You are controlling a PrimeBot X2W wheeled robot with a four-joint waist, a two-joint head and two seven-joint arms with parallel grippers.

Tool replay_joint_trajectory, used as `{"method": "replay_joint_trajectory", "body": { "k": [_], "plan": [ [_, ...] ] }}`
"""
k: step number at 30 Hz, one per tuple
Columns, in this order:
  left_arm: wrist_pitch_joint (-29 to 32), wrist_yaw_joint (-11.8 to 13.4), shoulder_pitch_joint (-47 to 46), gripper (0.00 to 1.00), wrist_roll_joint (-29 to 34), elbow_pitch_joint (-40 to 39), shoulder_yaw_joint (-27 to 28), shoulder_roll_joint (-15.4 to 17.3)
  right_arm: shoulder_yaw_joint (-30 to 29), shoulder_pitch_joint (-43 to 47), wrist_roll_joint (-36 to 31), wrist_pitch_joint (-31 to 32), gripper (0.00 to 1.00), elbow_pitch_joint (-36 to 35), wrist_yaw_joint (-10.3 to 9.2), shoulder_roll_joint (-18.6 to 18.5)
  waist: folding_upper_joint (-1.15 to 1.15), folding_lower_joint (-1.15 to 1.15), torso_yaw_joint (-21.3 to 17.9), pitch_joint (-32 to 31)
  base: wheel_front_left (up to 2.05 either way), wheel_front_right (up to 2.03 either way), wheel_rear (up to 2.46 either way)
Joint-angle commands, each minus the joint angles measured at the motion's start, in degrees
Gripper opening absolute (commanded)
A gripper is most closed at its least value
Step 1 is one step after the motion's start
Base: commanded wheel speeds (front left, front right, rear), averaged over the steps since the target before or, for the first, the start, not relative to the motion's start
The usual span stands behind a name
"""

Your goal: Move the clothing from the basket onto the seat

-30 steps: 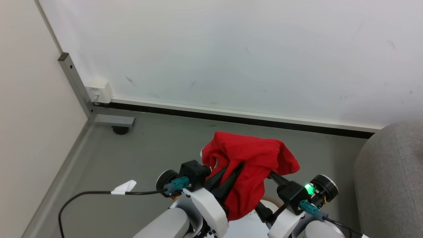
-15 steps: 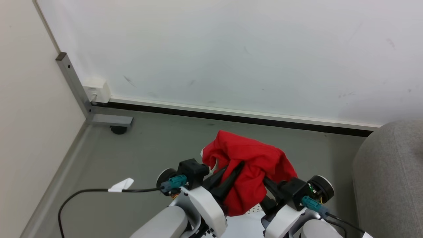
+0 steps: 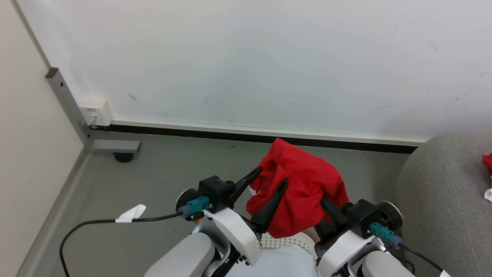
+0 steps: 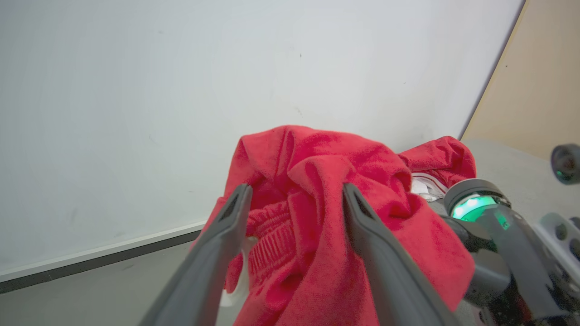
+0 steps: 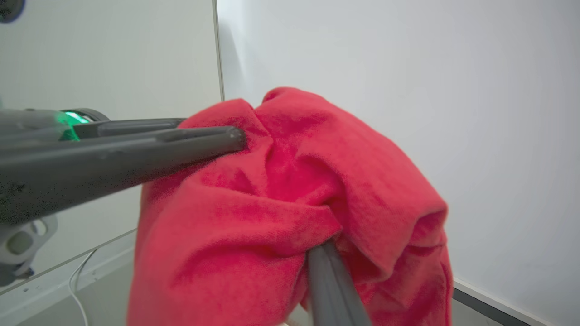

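Carry step. The red garment (image 3: 303, 192) hangs mid-frame above the basket (image 3: 286, 241). The right claw (image 3: 327, 207) is pinched into it, tips buried. The left claw (image 3: 273, 175) is spread wide, cloth loose against one finger. Next: swing to the sofa (image 3: 442, 200), right edge. Snagging on that finger is the likely hitch. Cable (image 3: 88, 225) lower left.

From six o'clock the left gripper (image 4: 295, 199) reaches up with its two dark fingers (image 4: 215, 258) set well apart. A bunched fold of the red garment (image 4: 317, 163) hangs between them and spills past the finger toward four o'clock. At three o'clock a second red piece (image 4: 446, 154) with white striped trim lies on the pale grey seat (image 4: 512, 167), just above the right arm's dark wrist (image 4: 494, 244) with its green light. Behind are a white wall (image 4: 181, 68), skirting (image 4: 90, 261) at eight o'clock, and a beige panel (image 4: 539, 81) at two o'clock.
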Motion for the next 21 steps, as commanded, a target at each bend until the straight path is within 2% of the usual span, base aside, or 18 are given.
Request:
{"method": "replay_joint_trajectory", "body": {
  "k": [1,9,21],
  "plan": [
    [-0.2,0.3,0.7,1.00,0.4,-0.7,0.4,0.6,-1.1,0.9,-0.4,0.0,0.00,-0.3,-0.15,-0.8,0.00,0.00,-1.3,0.1,0.00,0.00,0.00],
    [-0.2,0.9,1.3,1.00,1.7,-3.8,1.5,1.3,-6.6,2.0,-1.7,0.0,0.00,-2.1,-0.15,-2.8,0.00,0.00,-7.0,0.9,0.00,0.00,0.00],
    [-0.2,0.6,1.8,1.00,4.0,-7.2,3.0,2.6,-15.0,3.6,-4.0,0.0,0.00,-6.3,-0.15,-5.5,0.00,0.00,-19.5,3.8,0.00,0.00,0.00]
  ]
}}
